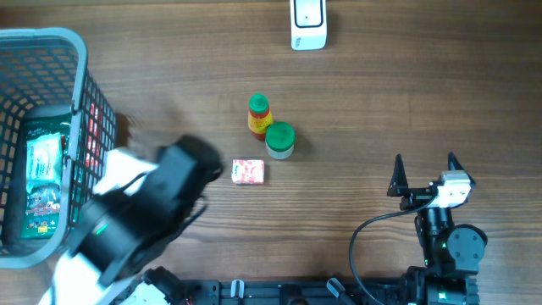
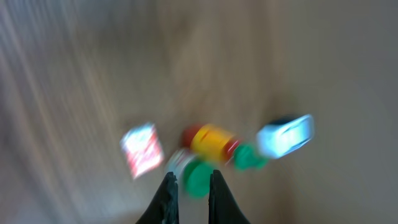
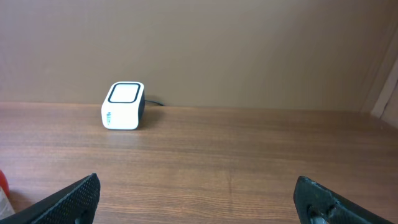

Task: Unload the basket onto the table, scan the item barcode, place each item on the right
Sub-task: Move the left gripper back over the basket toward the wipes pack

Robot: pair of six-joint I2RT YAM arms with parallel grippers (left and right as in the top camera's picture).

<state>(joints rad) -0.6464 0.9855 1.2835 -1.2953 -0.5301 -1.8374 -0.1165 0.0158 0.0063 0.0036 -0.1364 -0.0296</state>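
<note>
While clenched, left pincer [image 2: 189, 180] short of the sauce bottle [image 2: 211, 142]; right pincer [image 1: 425, 169] released, open tabletop [image 1: 381, 93] up to scanner [image 1: 308, 24].

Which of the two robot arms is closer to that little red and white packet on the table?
Left. The left gripper is high above the table, on the basket's side of the packet. The right gripper is far off on the opposite side.
</note>
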